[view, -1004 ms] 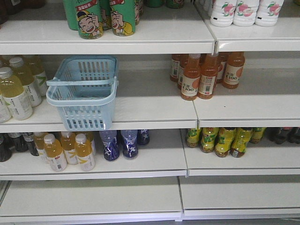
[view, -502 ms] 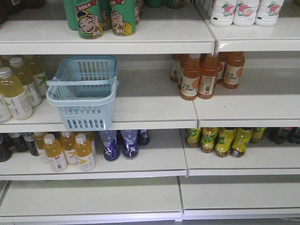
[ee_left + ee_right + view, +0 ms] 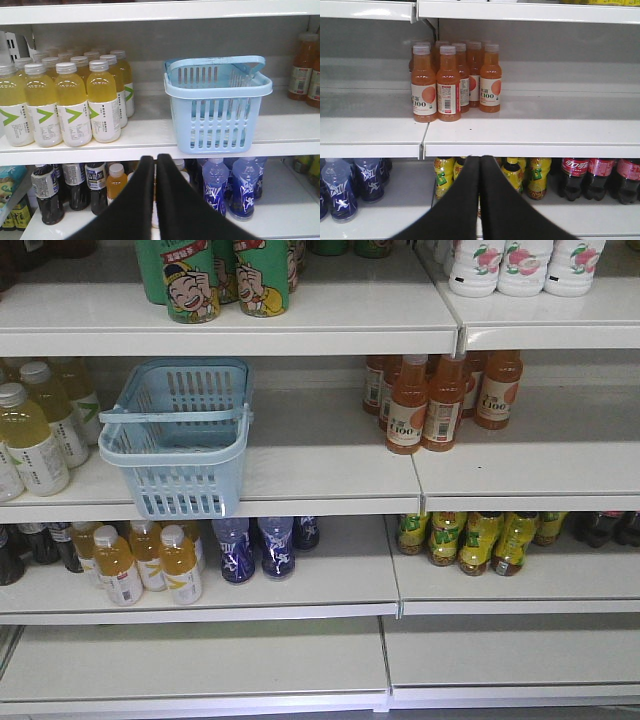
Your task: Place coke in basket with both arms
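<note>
The light blue basket (image 3: pixel 186 487) stands on the middle shelf, left of centre, with its handles folded down on the rim. The left wrist view has the basket (image 3: pixel 216 126) up and to the right of my left gripper (image 3: pixel 155 159), which is shut with nothing in it, level with the shelf below. My right gripper (image 3: pixel 480 159) is also shut and holds nothing, in front of the shelf edge further right. The coke is in view at the lower right of the right wrist view. Neither arm shows in the front view.
Orange juice bottles (image 3: pixel 425 400) stand right of the basket, yellow drink bottles (image 3: pixel 75 105) to its left. One shelf down are blue bottles (image 3: pixel 258 545), yellow-green bottles (image 3: pixel 520 175) and dark plastic cola bottles with red labels (image 3: pixel 590 177). The lowest shelf (image 3: pixel 200 660) holds nothing.
</note>
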